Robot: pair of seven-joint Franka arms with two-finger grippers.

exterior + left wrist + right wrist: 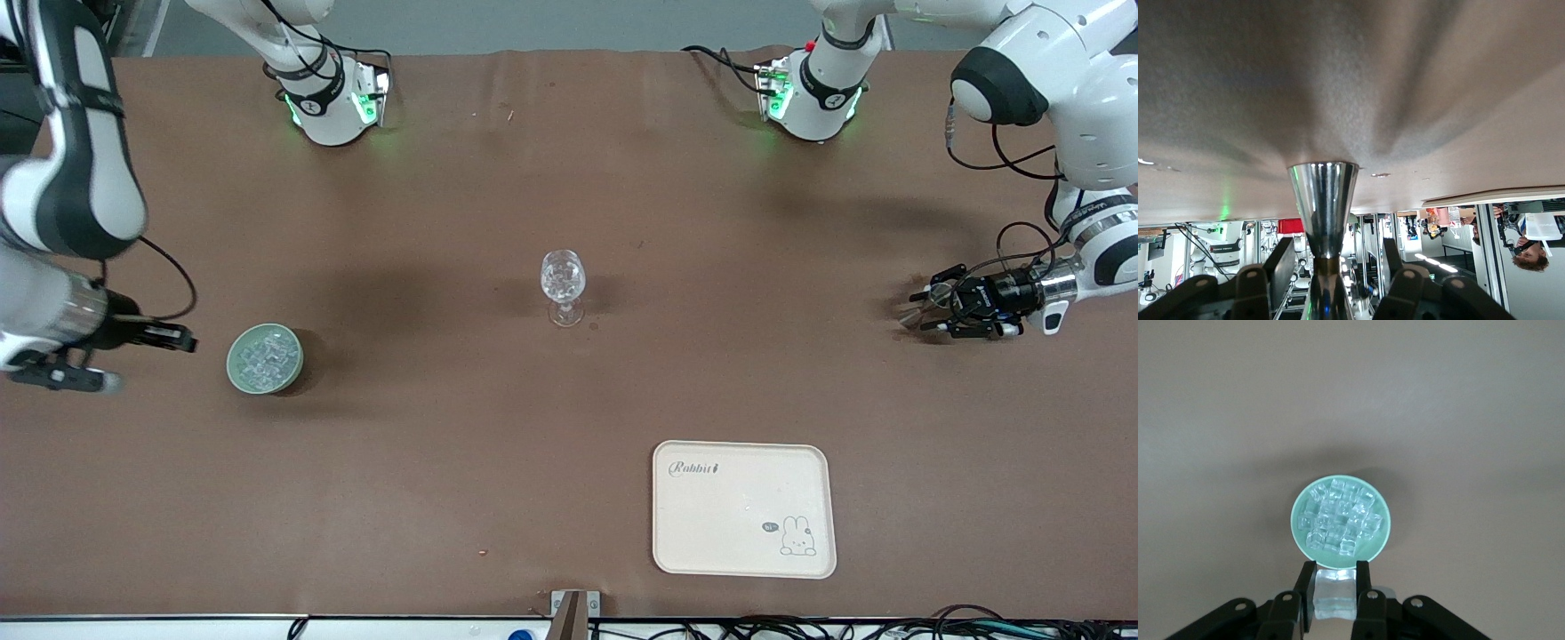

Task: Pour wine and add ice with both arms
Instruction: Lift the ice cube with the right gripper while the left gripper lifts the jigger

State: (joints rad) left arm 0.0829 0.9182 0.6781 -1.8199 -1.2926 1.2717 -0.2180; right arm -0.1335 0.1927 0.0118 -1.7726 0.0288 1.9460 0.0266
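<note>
1. The right gripper [1335, 590] pinches one ice cube [1335, 595] between its fingers, beside the green bowl [265, 358] toward the right arm's end of the table.
2. The bowl is full of ice [1340, 517].
3. A stemmed glass [563, 286] stands mid-table with ice in its cup.
4. The left gripper [925, 311] hangs low at the left arm's end, its fingers on either side of a shiny metal cup [1323, 207]; whether they press it I cannot tell.
5. A cream tray [743, 508] lies nearer the front camera than the glass.

The right gripper [1335, 590] pinches a clear ice cube [1335, 595] between its black fingers [1306, 597], above the brown tabletop [1458, 407]. Just beside it sits a green bowl [1297, 520] heaped with ice [1339, 518].
</note>
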